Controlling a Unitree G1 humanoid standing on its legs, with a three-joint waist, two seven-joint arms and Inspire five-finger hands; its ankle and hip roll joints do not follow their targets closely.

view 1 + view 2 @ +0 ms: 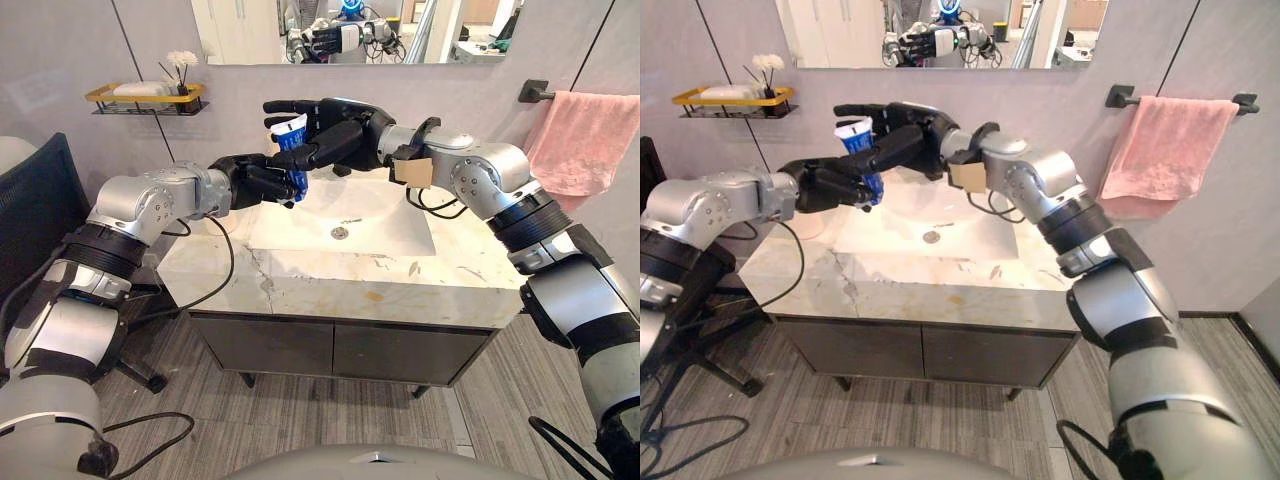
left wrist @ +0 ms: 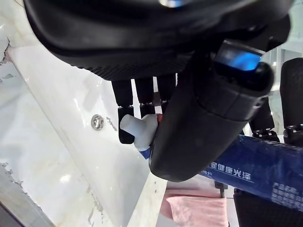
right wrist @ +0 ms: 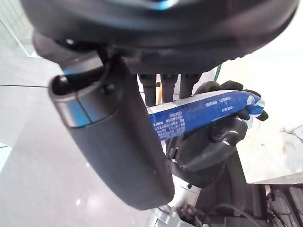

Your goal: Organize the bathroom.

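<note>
You see a glossy, veined marble surface (image 1: 330,280) with a smooth white glazed basin (image 1: 345,215). The tube (image 3: 199,113) looks like shiny blue plastic with a matt white cap (image 2: 139,130). The pink towel (image 1: 580,140) is soft, napped cloth.

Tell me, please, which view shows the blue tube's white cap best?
The left wrist view: the tube's white cap shows large, beside the left hand's fingers. Both eye views show the tube small between the hands; the right wrist view shows its printed body.

Your two head views look down from slightly apart at the same marble vanity (image 1: 330,280) and basin (image 1: 930,232). Each wrist view looks along its own hand, very close, sharing the blue tube (image 3: 199,113).
</note>
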